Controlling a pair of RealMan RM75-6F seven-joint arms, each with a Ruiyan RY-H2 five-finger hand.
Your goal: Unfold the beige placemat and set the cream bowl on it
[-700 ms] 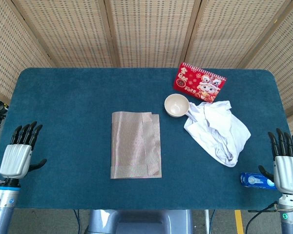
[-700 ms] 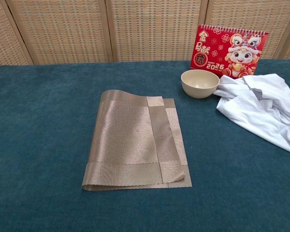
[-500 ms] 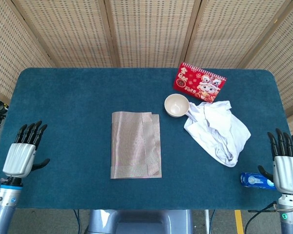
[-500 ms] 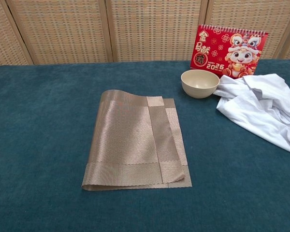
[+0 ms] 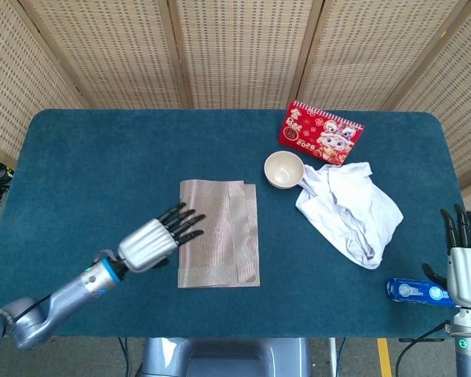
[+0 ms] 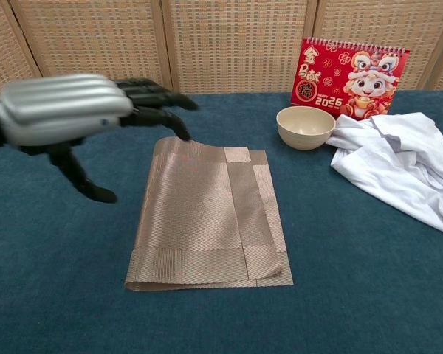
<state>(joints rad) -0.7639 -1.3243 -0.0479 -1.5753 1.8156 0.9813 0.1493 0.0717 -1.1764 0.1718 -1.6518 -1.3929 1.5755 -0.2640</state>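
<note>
The beige placemat [image 5: 218, 233] [image 6: 207, 214] lies folded in the middle of the blue table. The cream bowl [image 5: 283, 169] [image 6: 305, 127] stands upright and empty behind it to the right, touching a white cloth. My left hand [image 5: 158, 236] [image 6: 74, 112] hovers at the mat's left edge with its fingers spread and reaching over the fold, holding nothing. My right hand [image 5: 465, 259] stays at the table's right front edge, fingers straight and apart, empty; the chest view does not show it.
A crumpled white cloth [image 5: 349, 207] [image 6: 402, 167] lies right of the bowl. A red desk calendar [image 5: 319, 133] [image 6: 352, 74] stands behind them. A small blue packet [image 5: 418, 291] lies near my right hand. Woven screens close off the back.
My left arm has swung in from the table's left edge to the placemat's left side. The right hand has barely moved. Mat and bowl have not moved.
</note>
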